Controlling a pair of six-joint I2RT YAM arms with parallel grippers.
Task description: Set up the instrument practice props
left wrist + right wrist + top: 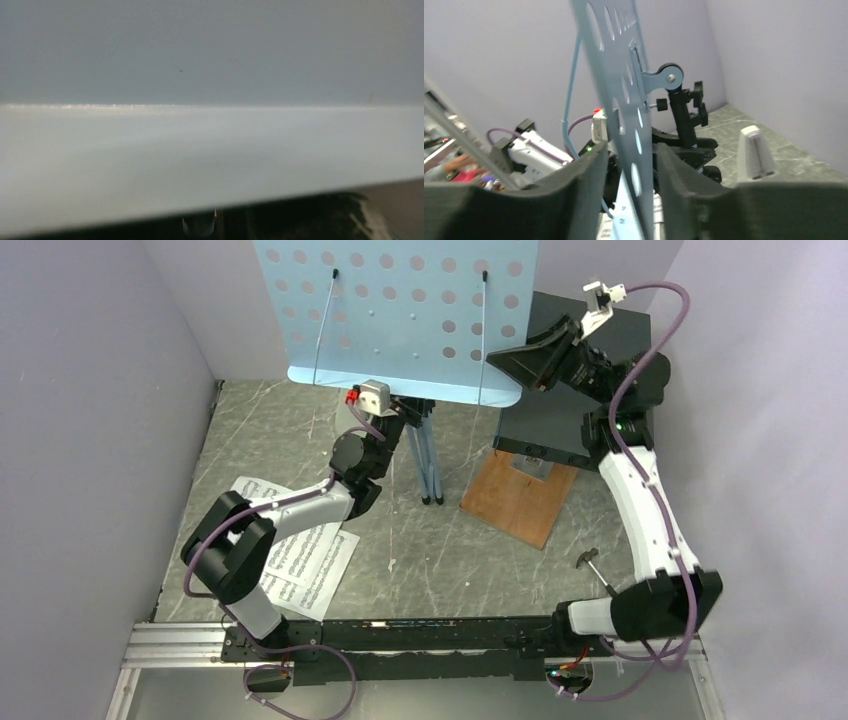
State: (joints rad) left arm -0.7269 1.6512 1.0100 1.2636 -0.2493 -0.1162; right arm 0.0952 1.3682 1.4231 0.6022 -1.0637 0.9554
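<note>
The light blue perforated music stand [400, 310] stands upright at the back, its tripod legs [430, 465] on the table. My right gripper [500, 360] is open with a finger on each side of the desk's right edge; the right wrist view shows the plate [624, 75] edge-on between the fingers [584, 175], with small gaps. My left gripper [408, 412] is tucked under the desk's shelf, its jaws hidden. The stand's pale surface [200, 150] fills the left wrist view. White sheet-music pages [305, 555] lie at the front left. The grey-white metronome [754, 152] stands behind the stand.
A big dark box [570, 400] on a wooden board [520, 502] sits to the right of the stand, under my right arm. A small hammer [592, 560] lies at the front right. Grey walls close in the table on three sides.
</note>
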